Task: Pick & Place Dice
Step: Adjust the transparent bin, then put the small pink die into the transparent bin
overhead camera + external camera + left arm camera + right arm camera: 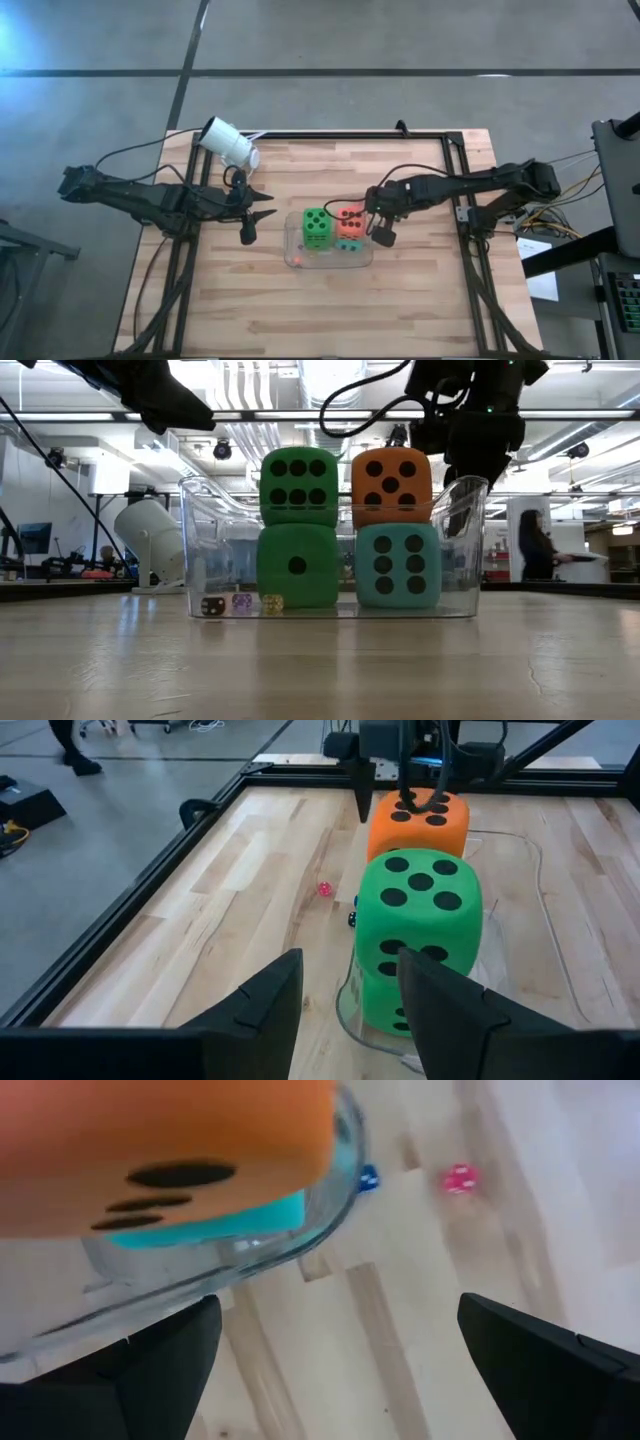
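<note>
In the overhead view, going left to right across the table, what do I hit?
White camera → left end effector → green die → orange die → right end effector.

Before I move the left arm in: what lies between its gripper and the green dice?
Bare wood table, then the clear tray's left rim, between left gripper and green dice, per the high view.

Even overhead light filled the room; ceiling strips glared in the low view, and the orange die [160,1140] blurred in the right wrist view.
</note>
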